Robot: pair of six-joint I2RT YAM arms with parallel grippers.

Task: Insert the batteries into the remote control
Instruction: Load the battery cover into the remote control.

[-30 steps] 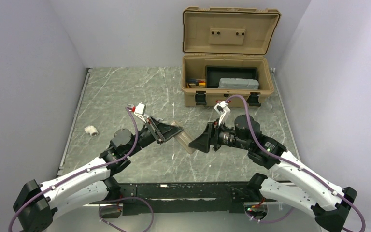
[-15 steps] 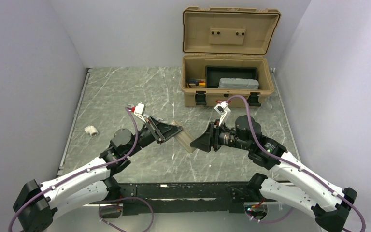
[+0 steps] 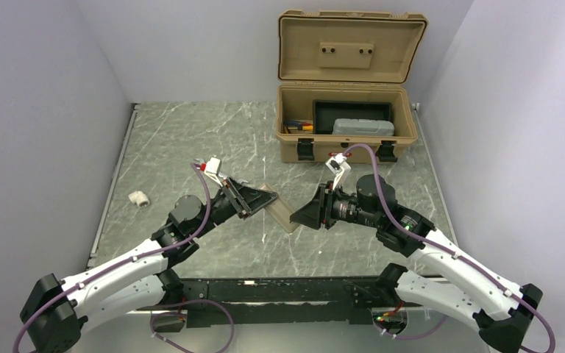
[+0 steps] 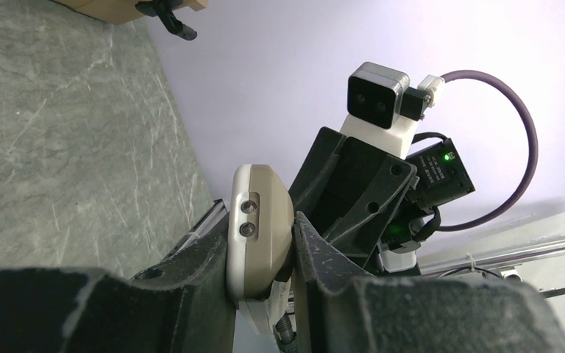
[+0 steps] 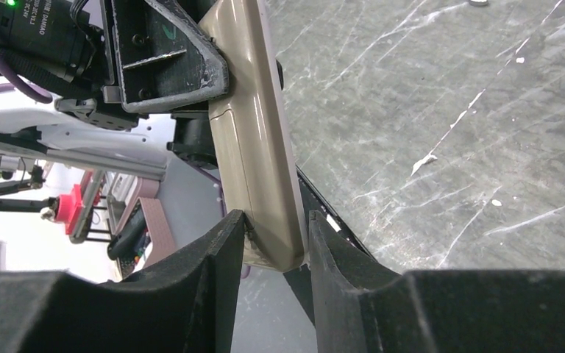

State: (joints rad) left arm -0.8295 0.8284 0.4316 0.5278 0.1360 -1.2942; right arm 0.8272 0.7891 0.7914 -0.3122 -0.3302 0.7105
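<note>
Remote control (image 3: 281, 212), one only, hangs above the counter (image 3: 191, 140) between two claws: the left claw (image 4: 263, 246) clamps one end, the right claw (image 5: 276, 235) pinches the other. One open toolbox (image 3: 346, 147) stands behind; one white fitting (image 3: 139, 198) lies left.

Enclosure: three plain, matte pale-lavender walls (image 3: 191, 51) at back, left and right, evenly lit with soft shadows.
Work surface: grey-green marble-patterned tabletop (image 3: 184, 140) with white veining.
Left edge: thin silver metal rail (image 3: 114, 176).
Far right, near the back wall: tan hard-plastic toolbox (image 3: 338, 149), lid raised open.
Near edge: black bar (image 3: 279, 290).
</note>
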